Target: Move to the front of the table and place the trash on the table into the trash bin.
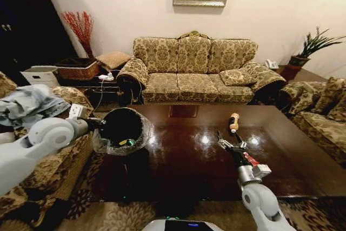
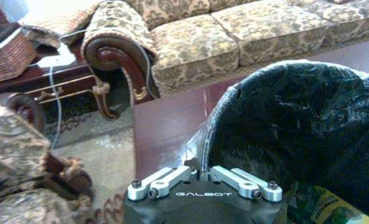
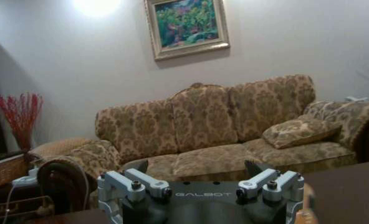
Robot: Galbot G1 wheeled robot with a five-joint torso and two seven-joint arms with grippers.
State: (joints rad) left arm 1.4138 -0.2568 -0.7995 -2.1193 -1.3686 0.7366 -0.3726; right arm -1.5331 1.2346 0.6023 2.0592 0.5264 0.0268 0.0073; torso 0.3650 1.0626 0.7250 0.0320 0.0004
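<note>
White rounded arms, black GALBOT-marked wrists, dark screws.

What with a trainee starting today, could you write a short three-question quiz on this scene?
1. True or false: the right gripper is shut on the bottle.
2. What grips the rim of the trash bin? A: the left gripper. B: the right gripper. C: a person's hand.
3. Fill in: the bottle lies on the ___.

Key: 1 false, it is open and just short of the bottle. 2 A. 3 table.
</note>
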